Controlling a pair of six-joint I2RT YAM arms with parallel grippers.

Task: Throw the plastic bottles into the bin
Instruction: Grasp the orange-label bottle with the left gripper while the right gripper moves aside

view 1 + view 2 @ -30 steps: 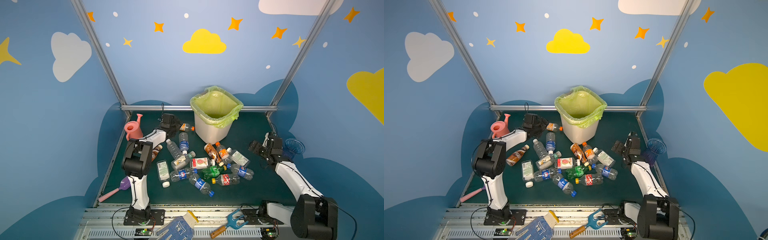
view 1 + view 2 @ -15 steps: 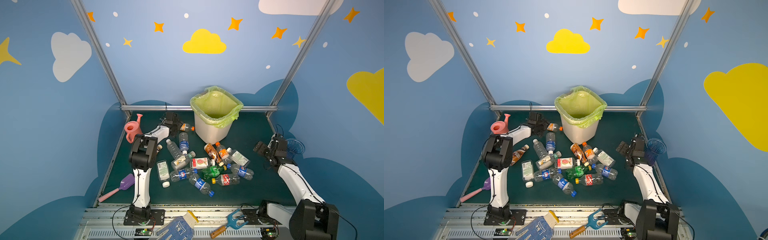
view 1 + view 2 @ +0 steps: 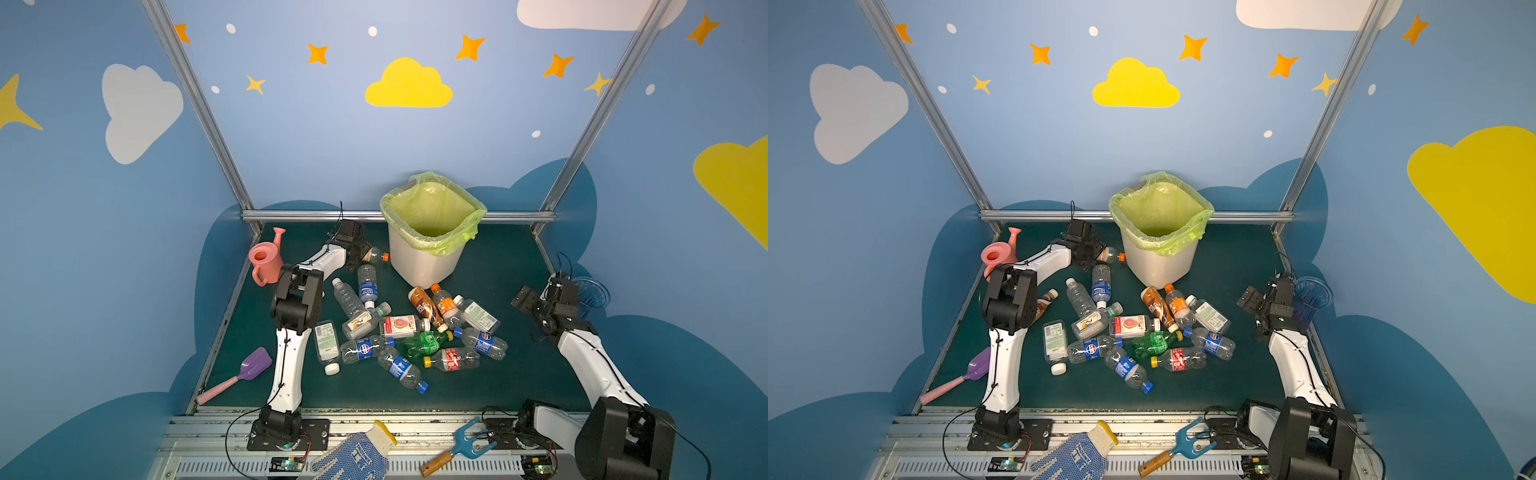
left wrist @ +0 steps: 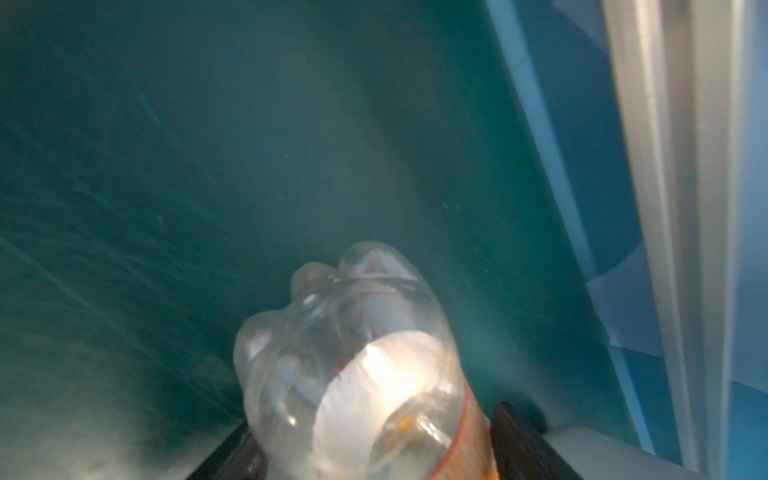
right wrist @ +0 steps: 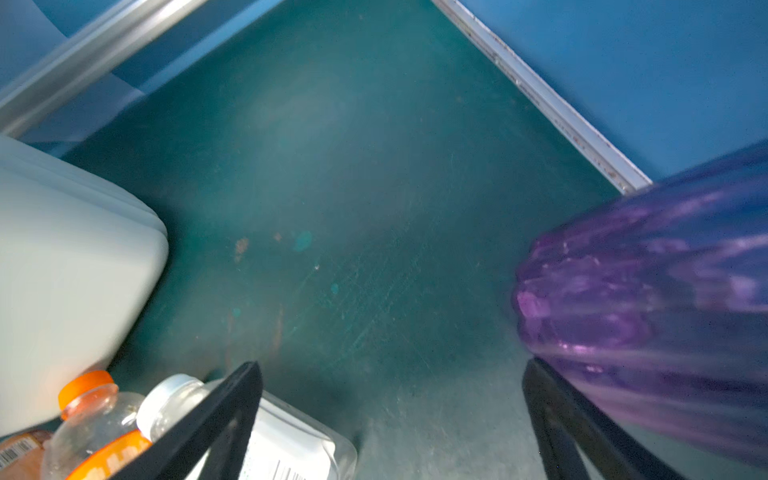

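The white bin (image 3: 419,257) with its yellow-green liner stands at the back middle in both top views. Left of it a clear orange-capped bottle (image 3: 376,255) lies on the mat, and my left gripper (image 3: 365,253) is shut on it. The left wrist view shows its fingers (image 4: 515,440) against both sides of that bottle (image 4: 353,353). Several more plastic bottles (image 3: 415,328) lie piled mid-table, among them a green one (image 3: 424,343) and a brown one (image 3: 424,307). My right gripper (image 3: 528,301) hangs open at the right with nothing in it; between its fingers is bare mat (image 5: 392,365).
A pink watering can (image 3: 264,259) stands behind my left arm. A blue-purple ribbed vase (image 3: 592,293) sits right beside my right gripper. A purple scoop (image 3: 249,370) lies front left. A glove (image 3: 357,453) and a blue fork tool (image 3: 461,451) lie on the front rail.
My left arm has reached further back and its jaws have closed in around the orange-capped bottle, which still lies in place. My right gripper has drawn back to the right, toward the vase.
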